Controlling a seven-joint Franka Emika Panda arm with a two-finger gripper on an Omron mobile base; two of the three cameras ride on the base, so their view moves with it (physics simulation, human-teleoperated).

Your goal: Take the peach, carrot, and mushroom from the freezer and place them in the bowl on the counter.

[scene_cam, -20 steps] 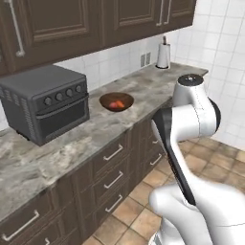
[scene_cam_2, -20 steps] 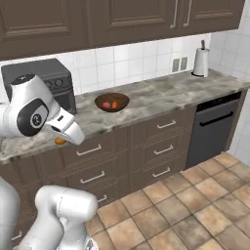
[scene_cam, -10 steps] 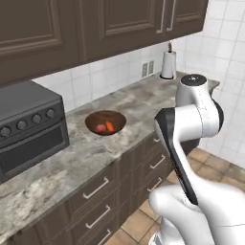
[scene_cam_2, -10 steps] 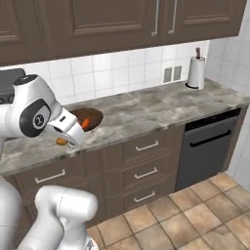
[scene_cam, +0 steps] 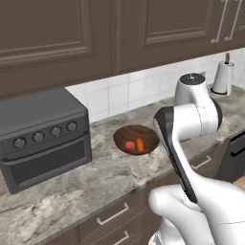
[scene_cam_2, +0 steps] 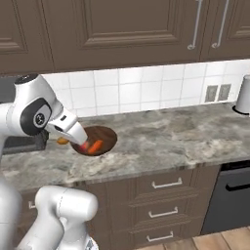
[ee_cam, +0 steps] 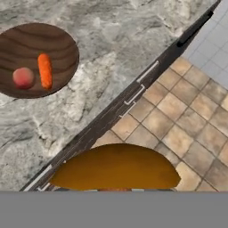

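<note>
The dark brown wooden bowl stands on the marbled counter with the red peach and the orange carrot in it. From the hand camera the bowl lies at the upper left, peach beside carrot. The mushroom shows as a big orange-tan dome right at the camera, held in my gripper, whose fingertips it hides. In the right base view the mushroom hangs just left of the bowl, above the counter's front part. The freezer is out of view.
A black toaster oven sits on the counter left of the bowl. A paper towel roll stands at the far right. Below the counter are brown drawers, a dark dishwasher and tiled floor. Wall cabinets hang overhead.
The base has driven, so the whole scene shifted: bowl and counter are now closer and more central. The arm keeps its pose with the mushroom held.
</note>
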